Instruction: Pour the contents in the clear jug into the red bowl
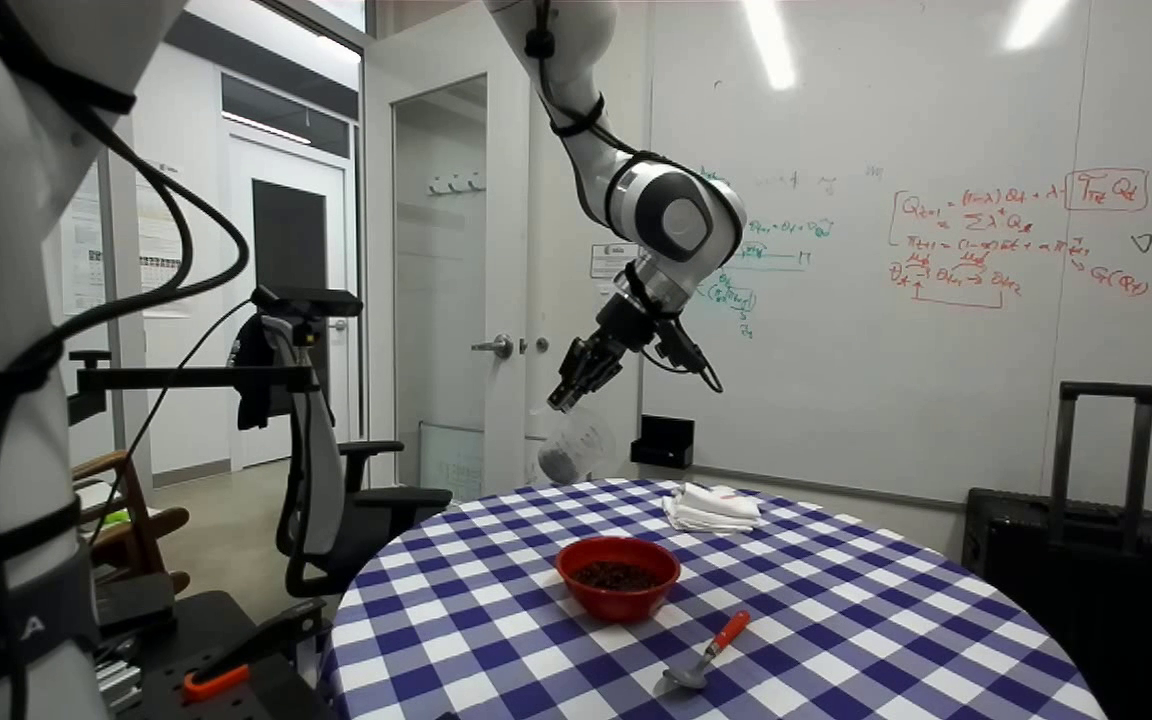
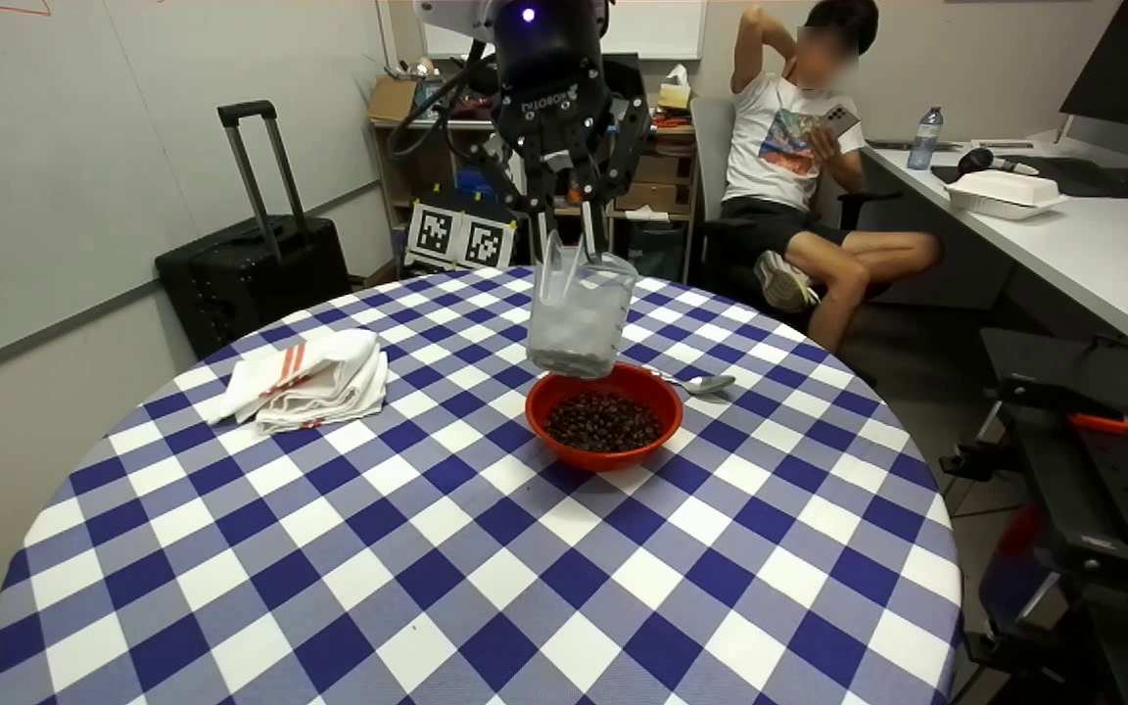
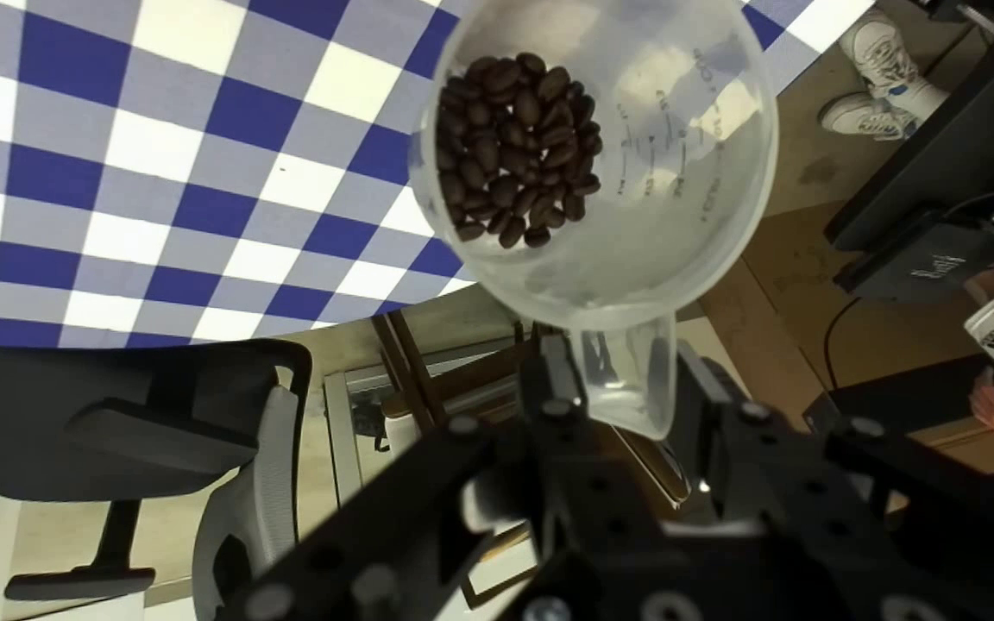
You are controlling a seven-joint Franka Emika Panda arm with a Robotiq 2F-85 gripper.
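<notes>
The clear jug (image 3: 661, 216) holds dark coffee beans (image 3: 519, 147) in its bottom, as the wrist view shows. My gripper (image 3: 626, 366) is shut on the jug's handle, one finger on each side. In both exterior views the jug (image 1: 581, 447) (image 2: 579, 313) hangs in the air below the gripper (image 1: 560, 400) (image 2: 569, 235); it looks tilted. The red bowl (image 1: 619, 602) stands on the table with dark beans in it. In an exterior view the jug overlaps the bowl's (image 2: 603, 458) back rim; in an exterior view it is up and left of the bowl. The bowl is out of the wrist view.
A blue-and-white checked tablecloth (image 2: 407, 587) covers the round table. A folded white cloth (image 1: 711, 508) (image 2: 314, 382) lies near the edge. A spoon with an orange handle (image 1: 731, 632) lies beside the bowl. An office chair (image 1: 321, 480) stands by the table. A person (image 2: 799, 147) sits beyond it.
</notes>
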